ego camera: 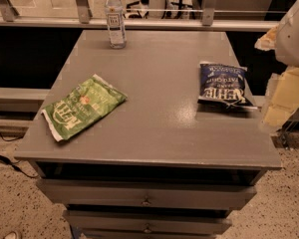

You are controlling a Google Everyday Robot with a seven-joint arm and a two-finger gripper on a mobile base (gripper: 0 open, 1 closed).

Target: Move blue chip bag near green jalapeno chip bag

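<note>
**Two chip bags well apart on a gray cabinet top, gripper off the right edge**

Far left, a dark cable (pixel 4 160) trails over the speckled floor (pixel 20 203) below the cabinet. On the gray cabinet top (pixel 159 78), near its left edge, the green jalapeno chip bag (pixel 82 107) lies flat and turned on a diagonal, its white-edged end pointing toward the front left corner and its white lettering upside down to the camera. Behind it, at the back of the top and a little left of centre, a clear water bottle (pixel 115 18) stands upright with its cap on. Under the front edge, two drawers show, the upper drawer (pixel 146 199) with a small round knob.

Further right, the blue chip bag (pixel 223 84) lies flat close to the right edge, its pale band at the far end and its big white letters also upside down. It is well apart from the green bag, with bare tabletop between them.

At the far right, the robot's white arm (pixel 296 34) comes into view, and below it the pale gripper (pixel 282 102) hangs just beyond the table's right edge, beside the blue bag but not touching it. The gripper is open; it holds nothing that can be seen.
</note>
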